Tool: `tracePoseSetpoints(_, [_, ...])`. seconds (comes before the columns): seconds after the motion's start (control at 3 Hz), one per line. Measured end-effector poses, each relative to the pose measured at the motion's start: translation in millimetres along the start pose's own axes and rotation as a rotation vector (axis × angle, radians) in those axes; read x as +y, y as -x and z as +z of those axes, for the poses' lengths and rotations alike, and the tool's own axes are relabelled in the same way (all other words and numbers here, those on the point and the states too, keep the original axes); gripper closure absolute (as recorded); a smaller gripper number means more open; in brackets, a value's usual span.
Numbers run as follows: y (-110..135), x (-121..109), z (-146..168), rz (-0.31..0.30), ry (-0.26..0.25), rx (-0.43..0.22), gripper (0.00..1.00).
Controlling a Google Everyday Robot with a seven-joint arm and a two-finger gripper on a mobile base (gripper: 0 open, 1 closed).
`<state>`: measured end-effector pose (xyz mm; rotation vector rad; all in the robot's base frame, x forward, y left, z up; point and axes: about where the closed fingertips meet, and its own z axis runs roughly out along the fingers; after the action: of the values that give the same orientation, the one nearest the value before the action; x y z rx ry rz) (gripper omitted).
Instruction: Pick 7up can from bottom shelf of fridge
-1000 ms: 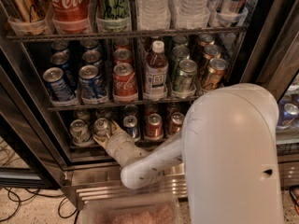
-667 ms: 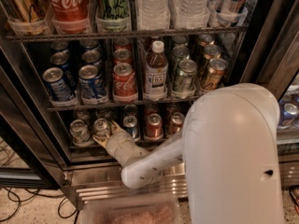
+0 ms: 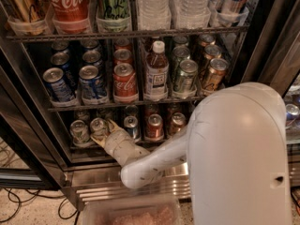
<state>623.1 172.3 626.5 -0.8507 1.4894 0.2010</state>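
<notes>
The fridge [image 3: 140,187] stands open in front of me. On its bottom shelf [image 3: 83,146] two pale green-silver 7up cans are at the left: one at the far left [image 3: 79,131] and one beside it [image 3: 98,124]. My gripper [image 3: 104,131] reaches into this shelf from the lower right. Its yellowish fingers [image 3: 112,123] are closed around the second 7up can, one to its right and one at its lower left. The can is being lifted off the shelf.
A blue can [image 3: 131,125] and two red-orange cans [image 3: 154,124] stand right of the gripper. The rack above holds Pepsi cans [image 3: 93,83], a Coca-Cola can [image 3: 124,82], a bottle [image 3: 156,71] and green cans. My white arm housing [image 3: 240,158] fills the right. A plastic bin [image 3: 131,213] and cables [image 3: 18,205] lie below.
</notes>
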Motion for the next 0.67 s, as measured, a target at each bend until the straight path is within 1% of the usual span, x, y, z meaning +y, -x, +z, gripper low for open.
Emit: tracePoseSetpoints(0.67, [29, 3, -13, -0.032, 0.024, -0.016, 1.00])
